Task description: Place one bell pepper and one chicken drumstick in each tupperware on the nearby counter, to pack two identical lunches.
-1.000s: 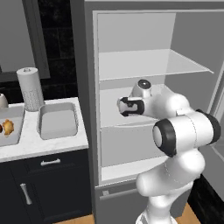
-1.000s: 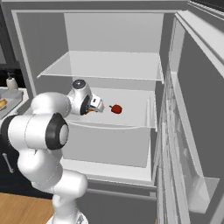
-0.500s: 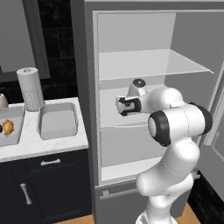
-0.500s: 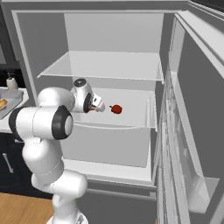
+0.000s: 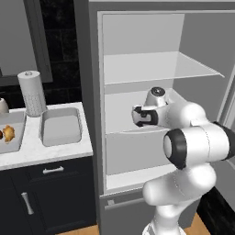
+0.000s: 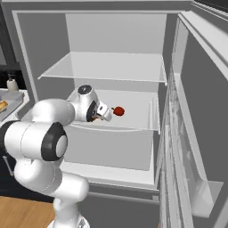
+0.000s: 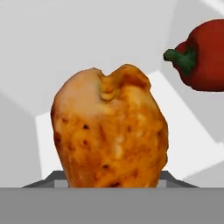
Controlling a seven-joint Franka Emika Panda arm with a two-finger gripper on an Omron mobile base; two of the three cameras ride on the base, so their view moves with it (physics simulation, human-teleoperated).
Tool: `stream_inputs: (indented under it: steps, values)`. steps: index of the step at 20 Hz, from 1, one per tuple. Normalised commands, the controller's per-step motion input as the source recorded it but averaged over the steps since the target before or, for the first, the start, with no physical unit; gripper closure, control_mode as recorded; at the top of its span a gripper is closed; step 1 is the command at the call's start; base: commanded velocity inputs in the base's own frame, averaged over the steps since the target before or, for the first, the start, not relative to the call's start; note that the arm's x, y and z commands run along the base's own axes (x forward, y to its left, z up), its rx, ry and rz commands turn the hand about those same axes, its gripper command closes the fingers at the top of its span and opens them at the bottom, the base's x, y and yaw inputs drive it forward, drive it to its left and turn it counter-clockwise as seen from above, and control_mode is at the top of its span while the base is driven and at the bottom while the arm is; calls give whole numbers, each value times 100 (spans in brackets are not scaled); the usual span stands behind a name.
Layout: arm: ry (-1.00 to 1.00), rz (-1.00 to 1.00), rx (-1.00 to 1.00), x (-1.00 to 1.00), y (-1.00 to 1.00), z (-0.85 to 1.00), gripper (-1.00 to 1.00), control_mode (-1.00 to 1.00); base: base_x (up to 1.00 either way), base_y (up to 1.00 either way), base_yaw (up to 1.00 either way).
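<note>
Glossy white rounded arm segments with black joint bands and, seemingly, a dark wrist.

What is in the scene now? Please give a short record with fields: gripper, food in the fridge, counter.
gripper: inside the open fridge, at the middle shelf
grip: jaws closing around the drumstick; a firm hold cannot be told
pepper: red, on the same shelf, just beyond the gripper
counter: left of the fridge, with an empty tupperware, a second tupperware holding food, and a paper towel roll
</note>
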Motion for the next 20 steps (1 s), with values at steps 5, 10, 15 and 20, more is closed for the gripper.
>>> stream_inputs:
  steps: [5, 10, 15, 20]
  values:
    - [-6, -1, 1, -100, -41, 7, 100, -100, 0, 0, 0]
    - [6, 0, -2, -100, 0, 83, 100, -100, 0, 0, 0]
    - [15, 5, -11, -100, 6, 86, 100, -100, 0, 0, 0]
    - [1, 24, -13, -100, 29, 35, 100, -100, 0, 0, 0]
